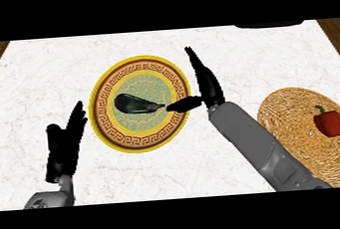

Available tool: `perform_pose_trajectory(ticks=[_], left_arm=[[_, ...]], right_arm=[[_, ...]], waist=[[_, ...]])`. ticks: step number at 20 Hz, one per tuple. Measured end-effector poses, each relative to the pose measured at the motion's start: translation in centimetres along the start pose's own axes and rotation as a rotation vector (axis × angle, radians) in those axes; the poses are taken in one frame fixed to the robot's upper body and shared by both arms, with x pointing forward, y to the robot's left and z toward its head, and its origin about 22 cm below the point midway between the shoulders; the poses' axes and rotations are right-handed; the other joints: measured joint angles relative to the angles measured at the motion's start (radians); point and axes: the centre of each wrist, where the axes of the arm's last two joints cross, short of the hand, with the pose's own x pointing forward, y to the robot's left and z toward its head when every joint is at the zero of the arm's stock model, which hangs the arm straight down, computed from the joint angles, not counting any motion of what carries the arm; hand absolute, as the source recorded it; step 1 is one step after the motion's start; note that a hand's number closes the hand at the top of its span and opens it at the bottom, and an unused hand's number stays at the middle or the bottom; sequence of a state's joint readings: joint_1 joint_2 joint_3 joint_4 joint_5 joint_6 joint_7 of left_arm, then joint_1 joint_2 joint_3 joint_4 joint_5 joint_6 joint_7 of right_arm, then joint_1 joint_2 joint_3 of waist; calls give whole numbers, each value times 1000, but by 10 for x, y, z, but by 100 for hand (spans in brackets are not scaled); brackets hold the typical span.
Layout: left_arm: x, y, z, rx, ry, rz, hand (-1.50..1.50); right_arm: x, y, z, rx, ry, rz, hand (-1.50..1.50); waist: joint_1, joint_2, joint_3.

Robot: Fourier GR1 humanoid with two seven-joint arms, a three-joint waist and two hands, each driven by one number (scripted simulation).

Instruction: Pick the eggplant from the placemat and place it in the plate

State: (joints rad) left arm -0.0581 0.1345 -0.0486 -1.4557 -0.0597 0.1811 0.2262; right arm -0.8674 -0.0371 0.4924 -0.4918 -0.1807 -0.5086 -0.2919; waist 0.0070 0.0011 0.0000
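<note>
While the dark purple, glossy eggplant (135, 103) lies inside the round yellow-rimmed plate with a brown key-pattern band and green centre (102, 122), the step in hand looks like the release and withdrawal, with the placing itself seemingly done. Farthest left, the robot's left hand (63, 144) rests with straight fingers pointing up, just left of the plate's rim and holding nothing. To its right sits the plate, and the eggplant lies between the two hands, a little closer to the right one. The right hand (206, 84) stands at the plate's right edge, its fingers straight and spread away from the thumb, which points back toward the eggplant's narrow end; nothing is pinched. Whether the thumb tip touches that end or stops just short of it cannot be told.

To finish well, the right hand should lift straight up and back, away from the plate, so the thumb does not drag the eggplant or nudge the rim. Right of the right forearm lies a round woven straw placemat (292, 128) carrying a red bell pepper with a green stem (329, 122); the withdrawing arm should pass above these.

The placemat's lower right is cut off by the view's edge, and the forearm covers part of its left side. A dark object (270, 24) at the counter's far edge is mostly cut off and unidentifiable.
</note>
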Motion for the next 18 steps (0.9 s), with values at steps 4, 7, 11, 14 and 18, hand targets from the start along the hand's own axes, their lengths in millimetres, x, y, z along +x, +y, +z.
perform_pose_trajectory(ticks=[4, 7, 11, 14, 18], left_arm=[[-5, 13, 1, -4, 9, 2, 0], [-6, 4, 4, -3, 10, 5, 0], [-7, 6, 10, -4, 7, -3, 0], [-4, 7, 3, -8, 7, 2, 0], [-1, 4, 4, -10, 9, 6, 0]], right_arm=[[-12, -8, 4, -33, -4, -10, -150], [-27, -20, 8, -58, 0, -13, -150], [-32, -33, 7, -107, 18, 2, -150], [-40, -38, 9, -132, 30, 5, -150], [-47, -49, 9, -142, 45, 21, -150]], waist=[[1, 0, 0], [1, 0, 0], [0, 0, 0], [1, 1, 0], [1, 0, 0]])
